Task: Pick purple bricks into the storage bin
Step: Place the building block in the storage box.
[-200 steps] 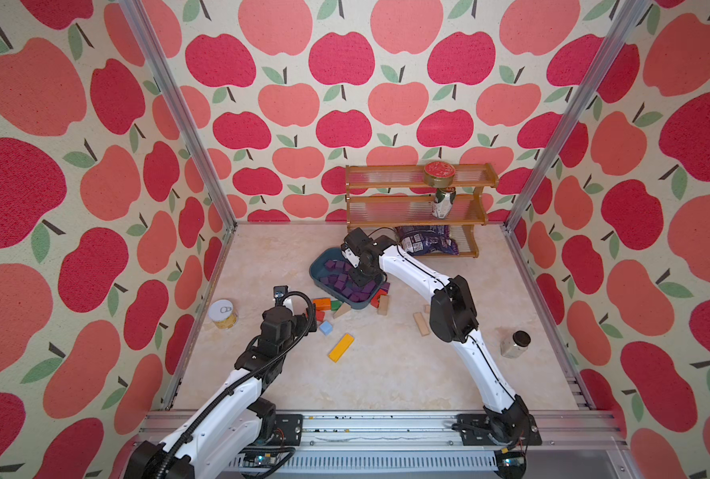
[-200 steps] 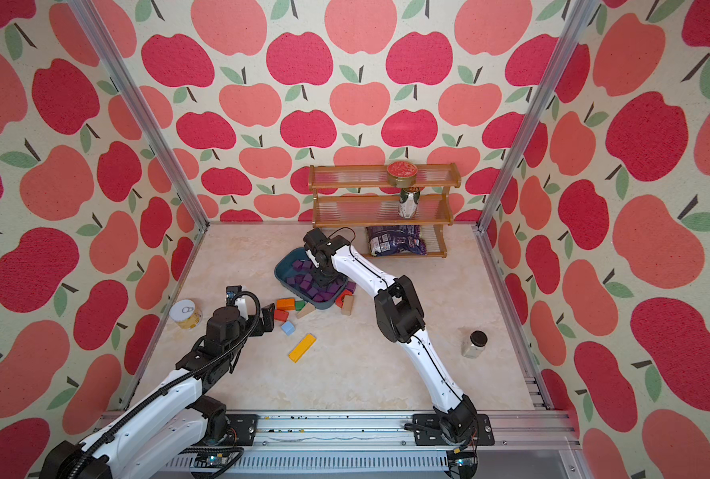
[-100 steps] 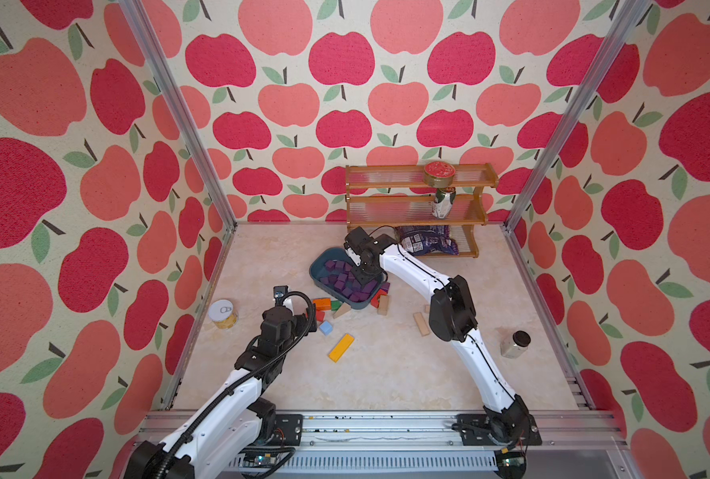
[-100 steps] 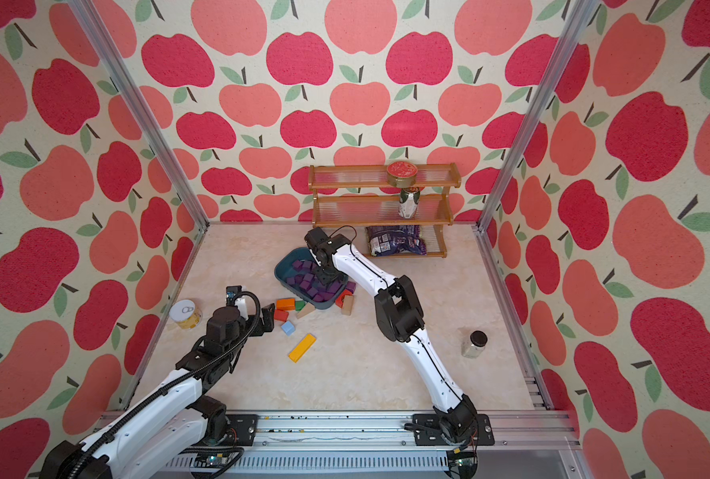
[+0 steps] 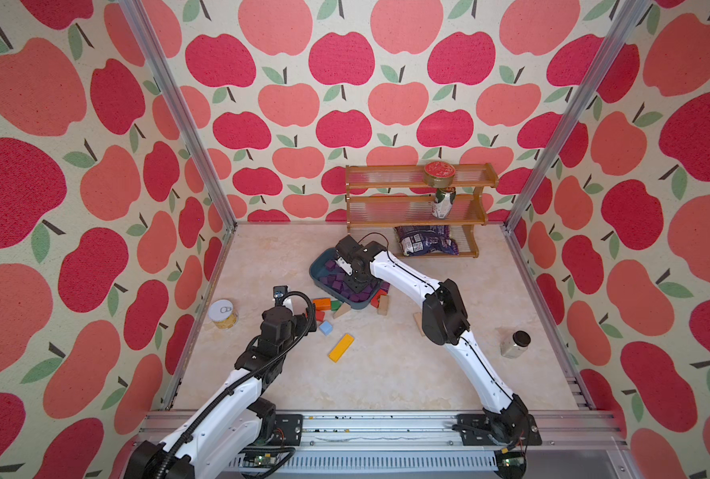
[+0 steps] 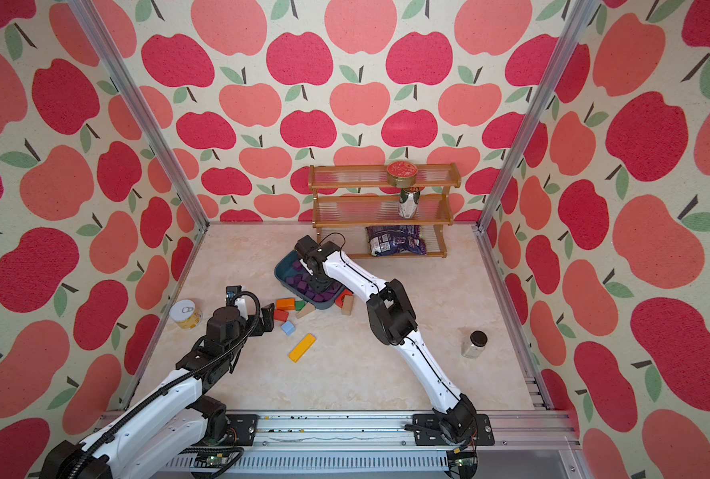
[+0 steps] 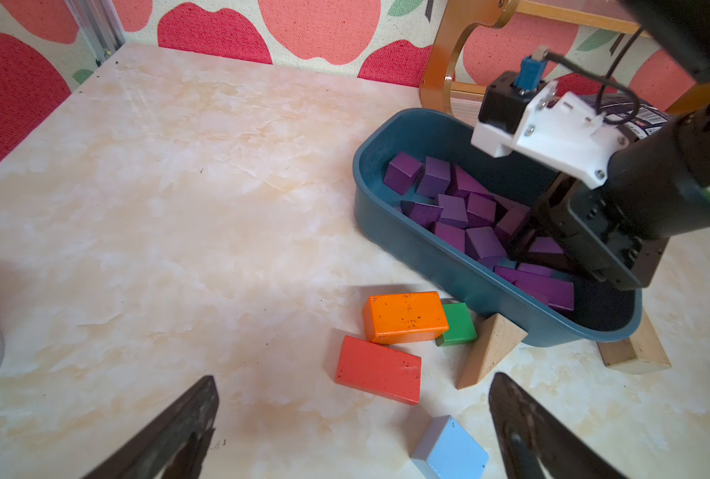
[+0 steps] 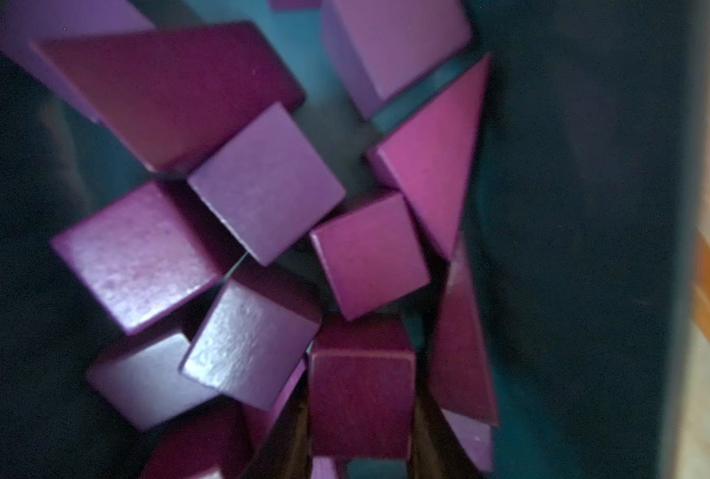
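Our right gripper (image 5: pixel 355 285), in a top view, sat in the bin (image 5: pixel 318 271) toward the table's back edge. Left wrist: the left gripper (image 7: pixel 354 377) gaped, empty. Right wrist: the right gripper clenched a brick (image 8: pixel 361 398), which we judged light, rigid and smooth; flat faces would grip best.

Purple bricks (image 8: pixel 262 182) painted wood, satin; storage bin (image 7: pixel 428 257) smooth plastic.

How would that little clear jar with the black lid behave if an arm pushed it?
The jar stands upright on a small round base, so a high push would probably tip it; once down it would likely roll. Its clear body looks like glass: stiff, probably slippery, and perhaps breakable.
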You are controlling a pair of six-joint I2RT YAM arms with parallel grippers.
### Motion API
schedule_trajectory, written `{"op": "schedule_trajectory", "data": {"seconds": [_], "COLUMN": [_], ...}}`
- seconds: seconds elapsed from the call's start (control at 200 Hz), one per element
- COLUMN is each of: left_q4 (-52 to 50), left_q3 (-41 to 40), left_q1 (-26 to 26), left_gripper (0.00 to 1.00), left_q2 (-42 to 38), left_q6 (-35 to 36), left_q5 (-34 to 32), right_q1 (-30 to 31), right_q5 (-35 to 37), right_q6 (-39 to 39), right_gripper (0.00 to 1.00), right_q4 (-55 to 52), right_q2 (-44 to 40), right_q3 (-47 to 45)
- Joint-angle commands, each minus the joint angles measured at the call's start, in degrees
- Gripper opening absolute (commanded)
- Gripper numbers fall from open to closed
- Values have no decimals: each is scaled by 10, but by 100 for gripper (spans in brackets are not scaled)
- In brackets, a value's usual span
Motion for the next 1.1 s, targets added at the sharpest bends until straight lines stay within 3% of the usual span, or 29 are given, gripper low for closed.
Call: {"op": "schedule_trajectory", "data": {"seconds": [0.0,0.09,0.195,0.355,0.795,0.95,1.095], "left_q4": [-10,-10,-10,-11,-10,-10,-9], "left_q3": [0,0,1,0,1,1,1], "left_q1": [3,3,4,4,4,4,5], "left_gripper": [99,99,99,99,99,99,99], "left_q2": [-4,-3,-2,-5,-2,-1,-1], "left_q6": [-8,-7,-7,-6,-6,-7,-7], "left_q5": [-11,-10,-10,-10,-8,-6,-4], "right_q1": [-2,-1,-1,-1,-2,-3,-20], "right_q5": [-18,-41,-61,-50,21,41,24], "right_q6": [-4,5,16,20,21,25,46], "right_gripper": [22,23,37,50,54,60,60], "right_q4": [-30,-26,-8,14,61,78,98], "right_q2": [14,13,5,-13,-127,-176,-216], "right_q3": [9,7,-5,-22,-92,-134,-187]}}
